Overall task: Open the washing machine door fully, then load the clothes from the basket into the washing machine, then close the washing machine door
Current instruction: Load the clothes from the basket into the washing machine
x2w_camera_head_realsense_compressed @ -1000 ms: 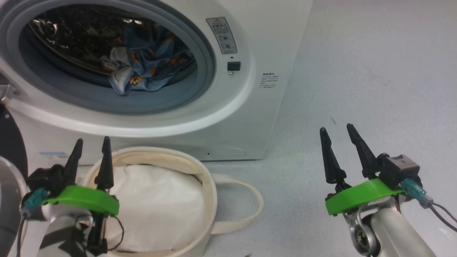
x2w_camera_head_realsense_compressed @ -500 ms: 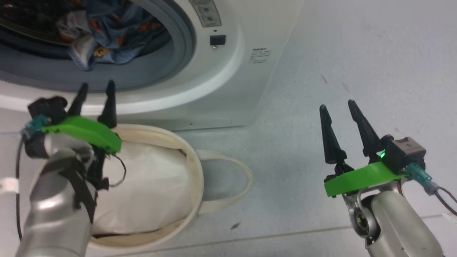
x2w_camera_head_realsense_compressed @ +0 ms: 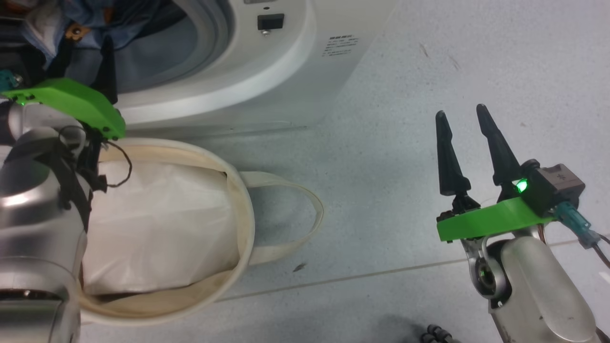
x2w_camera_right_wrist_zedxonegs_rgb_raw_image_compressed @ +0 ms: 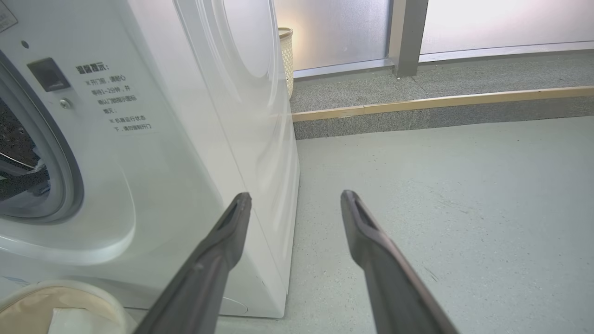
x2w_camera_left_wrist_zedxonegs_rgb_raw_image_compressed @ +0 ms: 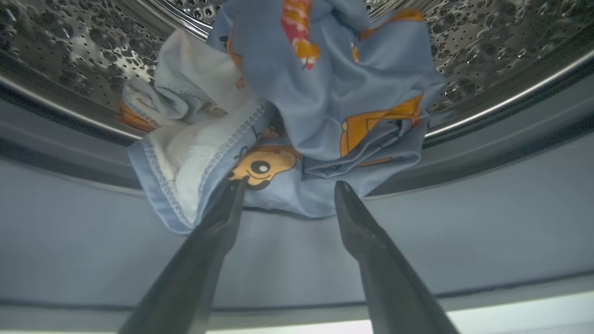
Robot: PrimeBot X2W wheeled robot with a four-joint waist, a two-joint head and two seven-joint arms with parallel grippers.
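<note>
**Clothes** [x2w_camera_left_wrist_zedxonegs_rgb_raw_image_compressed: 315, 93]: light blue printed garments heaped at the front of the steel drum [x2w_camera_left_wrist_zedxonegs_rgb_raw_image_compressed: 487, 41]. One hem drapes over the drum lip onto the grey gasket [x2w_camera_left_wrist_zedxonegs_rgb_raw_image_compressed: 464, 232].

**Washing machine** [x2w_camera_head_realsense_compressed: 286, 62]: its opening is uncovered and faces the robot.

**Left gripper** [x2w_camera_left_wrist_zedxonegs_rgb_raw_image_compressed: 290, 184]: reaches into the opening. Its fingers [x2w_camera_left_wrist_zedxonegs_rgb_raw_image_compressed: 202, 260] are spread apart and grasp nothing. The tips sit at the draped hem; whether one touches the cloth or stops just short cannot be told.

**Basket** [x2w_camera_head_realsense_compressed: 240, 200]: stands on the floor [x2w_camera_head_realsense_compressed: 405, 71] just in front of the washer, below the left arm, and shows only its own whitish lining [x2w_camera_head_realsense_compressed: 162, 224].

**Right gripper** [x2w_camera_head_realsense_compressed: 460, 110]: well apart to the right, hovering over bare floor, with fingers [x2w_camera_head_realsense_compressed: 448, 157] likewise spread and empty.

**Step in hand, as judged:** the end of loading, with closing not yet done.

- The overhanging hem should be lifted past the lip and set deeper in the drum, since cloth left on the gasket would likely be pinched by the seal.
- The soft fabric will probably fold rather than slide, so a light pinch-and-carry should serve better than a push.
- The tips should keep off the rubber and draw straight back, so that no fold trails out with them.
</note>
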